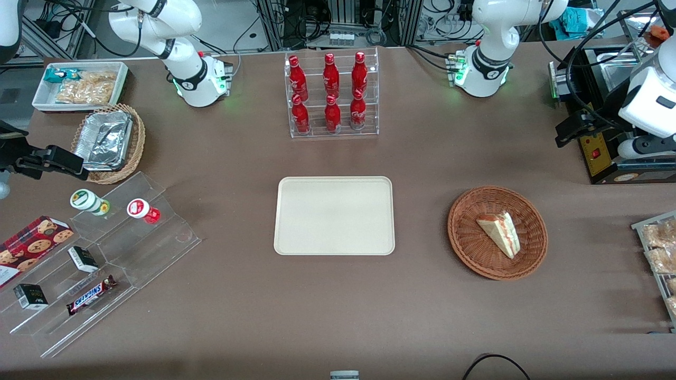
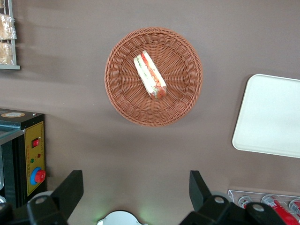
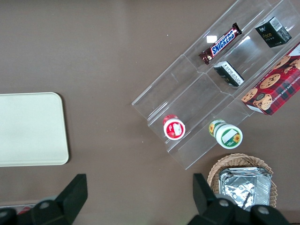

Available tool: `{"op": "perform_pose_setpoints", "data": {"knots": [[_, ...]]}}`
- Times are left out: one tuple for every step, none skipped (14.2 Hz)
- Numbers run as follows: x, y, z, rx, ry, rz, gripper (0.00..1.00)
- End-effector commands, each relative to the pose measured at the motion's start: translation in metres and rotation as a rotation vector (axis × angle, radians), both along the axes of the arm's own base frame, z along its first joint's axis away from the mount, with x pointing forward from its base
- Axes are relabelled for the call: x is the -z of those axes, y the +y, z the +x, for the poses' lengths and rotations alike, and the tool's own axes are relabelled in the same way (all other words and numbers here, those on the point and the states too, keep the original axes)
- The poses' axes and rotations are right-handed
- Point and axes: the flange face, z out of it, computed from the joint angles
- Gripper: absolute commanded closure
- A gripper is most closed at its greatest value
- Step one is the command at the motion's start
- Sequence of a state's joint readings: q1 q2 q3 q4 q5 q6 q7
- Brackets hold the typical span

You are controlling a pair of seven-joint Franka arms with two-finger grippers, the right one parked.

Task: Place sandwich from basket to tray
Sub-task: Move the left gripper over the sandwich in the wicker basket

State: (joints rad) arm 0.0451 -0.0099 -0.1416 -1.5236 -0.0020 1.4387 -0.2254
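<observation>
The sandwich [image 1: 500,232], a white wedge with red and green layers, lies inside the round reddish-brown basket [image 1: 470,227]. In the left wrist view the sandwich [image 2: 150,75] rests near the middle of the basket [image 2: 126,84]. Beside the basket, toward the parked arm's end, sits the cream tray [image 1: 334,215] with nothing on it; its corner [image 2: 274,115] shows in the wrist view too. My left gripper [image 1: 573,129] hangs high above the table, farther from the front camera than the basket and well apart from it. Seen from the wrist, the gripper [image 2: 135,183] is open and holds nothing.
A clear rack of red bottles [image 1: 331,95] stands farther back than the tray. A black box with a red button [image 1: 599,153] sits under the working arm. Packaged snacks [image 1: 660,248] lie at the working arm's table edge. An acrylic stand [image 1: 105,253] and a foil-tray basket [image 1: 108,142] occupy the parked arm's end.
</observation>
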Motion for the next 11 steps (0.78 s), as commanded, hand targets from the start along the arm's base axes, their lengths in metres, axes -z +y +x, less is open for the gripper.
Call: {"op": "perform_pose_setpoints", "data": {"knots": [[-0.005, -0.003, 0.002, -0.013, 0.004, 0.016, 0.0], [-0.005, -0.002, 0.002, -0.016, 0.006, 0.015, 0.0], [-0.005, 0.0, 0.002, -0.013, 0.005, 0.012, 0.0], [-0.005, 0.0, 0.003, -0.022, 0.002, 0.008, 0.0], [-0.004, 0.0, 0.003, -0.026, 0.004, 0.005, 0.0], [-0.003, 0.001, 0.003, -0.047, 0.004, 0.004, 0.0], [0.002, 0.001, 0.006, -0.098, 0.012, 0.012, 0.0], [0.015, 0.001, 0.012, -0.163, 0.035, 0.024, 0.0], [0.029, 0.001, 0.018, -0.25, 0.059, 0.038, 0.0], [0.047, 0.002, 0.025, -0.304, 0.088, 0.051, 0.0], [0.07, 0.001, 0.035, -0.334, 0.11, 0.058, 0.0]]}}
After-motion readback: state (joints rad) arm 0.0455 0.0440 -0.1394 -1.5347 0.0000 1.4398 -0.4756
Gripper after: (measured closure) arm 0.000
